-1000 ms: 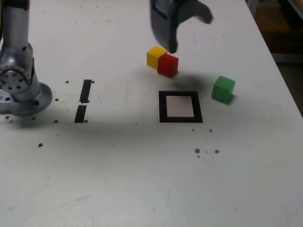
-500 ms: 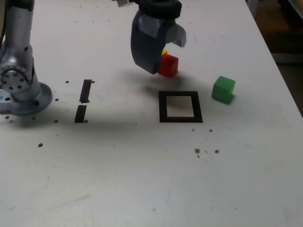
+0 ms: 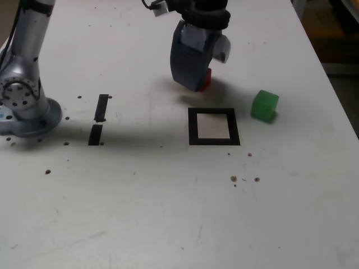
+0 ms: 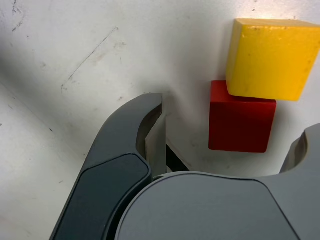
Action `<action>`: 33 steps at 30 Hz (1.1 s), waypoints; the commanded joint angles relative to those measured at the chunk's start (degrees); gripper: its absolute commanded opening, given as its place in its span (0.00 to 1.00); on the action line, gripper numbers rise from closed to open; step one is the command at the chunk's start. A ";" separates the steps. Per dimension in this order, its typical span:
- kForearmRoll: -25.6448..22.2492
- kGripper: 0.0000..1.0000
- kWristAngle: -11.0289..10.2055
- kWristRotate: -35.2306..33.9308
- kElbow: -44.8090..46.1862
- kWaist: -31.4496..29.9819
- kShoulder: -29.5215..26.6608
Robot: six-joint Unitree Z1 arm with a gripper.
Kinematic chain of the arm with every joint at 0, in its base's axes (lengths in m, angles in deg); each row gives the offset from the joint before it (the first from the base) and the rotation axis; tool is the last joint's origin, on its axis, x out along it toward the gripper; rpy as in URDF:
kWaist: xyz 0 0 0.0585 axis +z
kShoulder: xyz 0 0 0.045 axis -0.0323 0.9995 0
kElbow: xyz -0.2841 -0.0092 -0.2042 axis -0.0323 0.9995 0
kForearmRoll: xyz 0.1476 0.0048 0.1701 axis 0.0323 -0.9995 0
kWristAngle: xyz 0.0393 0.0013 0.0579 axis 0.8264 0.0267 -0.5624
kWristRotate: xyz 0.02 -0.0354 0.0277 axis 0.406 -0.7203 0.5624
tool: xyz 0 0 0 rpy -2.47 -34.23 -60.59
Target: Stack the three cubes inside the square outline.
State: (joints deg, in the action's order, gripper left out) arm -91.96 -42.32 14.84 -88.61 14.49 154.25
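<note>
My gripper (image 3: 203, 77) has come down over the red and yellow cubes, just behind the black square outline (image 3: 192, 126) with its white centre. In the exterior view only a sliver of the red cube (image 3: 208, 80) shows beside the gripper, and the yellow cube is hidden behind it. In the wrist view the gripper (image 4: 232, 120) is open. The red cube (image 4: 241, 122) lies on the table between its two dark fingers (image 4: 150, 125), touching neither. The yellow cube (image 4: 270, 57) touches the red cube's far side. The green cube (image 3: 264, 106) sits apart, to the exterior view's right of the outline.
The arm's silver base (image 3: 25, 103) stands at the exterior view's left. Two short black tape strips (image 3: 99, 119) lie between the base and the outline. Small dark crumbs (image 3: 234, 179) dot the white table. The table's right edge (image 3: 336, 89) runs close to the green cube.
The gripper has dropped from above the table down over the red and yellow cubes and now hides the yellow one. No cube has moved.
</note>
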 commanded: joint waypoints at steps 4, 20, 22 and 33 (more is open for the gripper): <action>-0.08 0.78 1.04 0.08 0.02 0.36 1.48; 1.95 0.40 -2.19 0.70 -0.23 1.80 1.79; 2.26 0.25 -2.89 0.76 -0.28 1.59 1.34; -3.66 0.05 -2.67 3.39 -4.09 -3.20 -2.87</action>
State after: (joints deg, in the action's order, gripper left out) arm -94.91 -44.92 17.91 -92.07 12.09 152.38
